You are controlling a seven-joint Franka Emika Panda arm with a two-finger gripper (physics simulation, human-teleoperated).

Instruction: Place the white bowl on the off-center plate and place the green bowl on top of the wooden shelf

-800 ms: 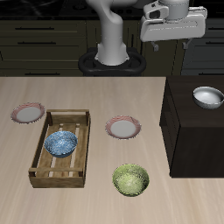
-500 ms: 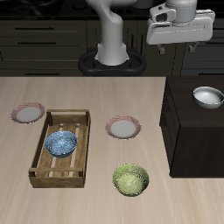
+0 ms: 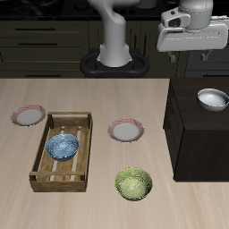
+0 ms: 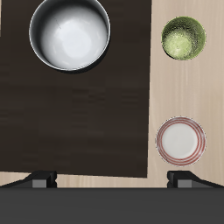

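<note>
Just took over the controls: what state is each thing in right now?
white bowl: upright on the wooden shelf, not gripped.
green bowl: upright on the table, empty.
off-center plate: bare.
other plate: bare.
blue bowl: in the crate.
gripper: raised above the shelf, open, empty.

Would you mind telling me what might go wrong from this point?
The glossy white-grey bowl sits on the dark brown shelf where the yellow-green bowl belongs, so it must leave first. The open gripper is high above, so a descent could clip its rim. Two similar red-rimmed plates invite the wrong target.
</note>
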